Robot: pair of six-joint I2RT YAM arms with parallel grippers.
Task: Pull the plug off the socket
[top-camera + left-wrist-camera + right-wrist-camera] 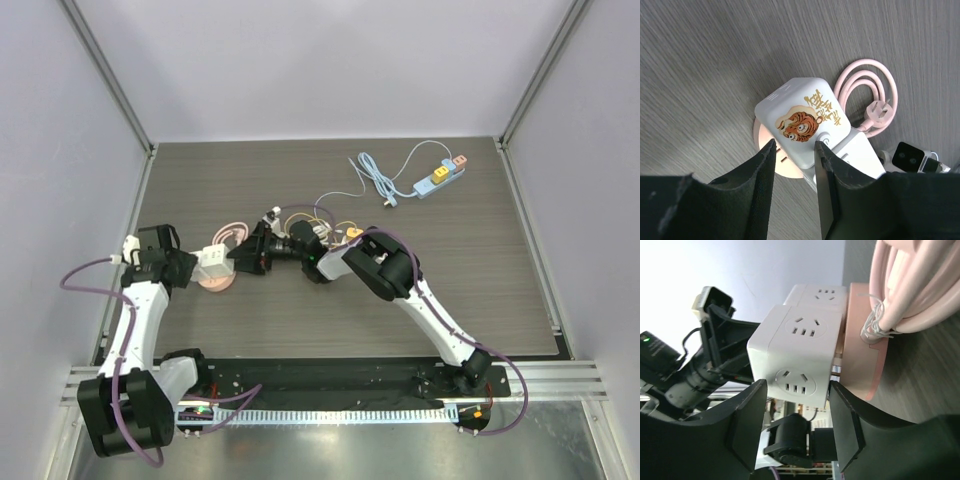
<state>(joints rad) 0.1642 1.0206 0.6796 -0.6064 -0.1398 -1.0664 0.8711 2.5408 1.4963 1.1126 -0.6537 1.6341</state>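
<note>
A white cube socket (802, 117) with a tiger picture sits against a second white block (860, 152) on a round pink base (217, 282). The pink cord (867, 85) lies coiled beside it, its pink plug (877, 111) loose. My left gripper (795, 150) straddles the cube's near corner, both fingers touching it. It comes at the cube (213, 262) from the left in the top view (198, 266). My right gripper (795, 410) is open, its fingers either side of the cube's socket face (795, 357) with small gaps. It reaches in from the right (245, 258).
A blue power strip (440, 178) with a pale blue cable (375, 175) lies at the back right. Thin loose wires (320, 215) lie just behind my right wrist. The camera on my right gripper (912, 157) shows at the right of the left wrist view.
</note>
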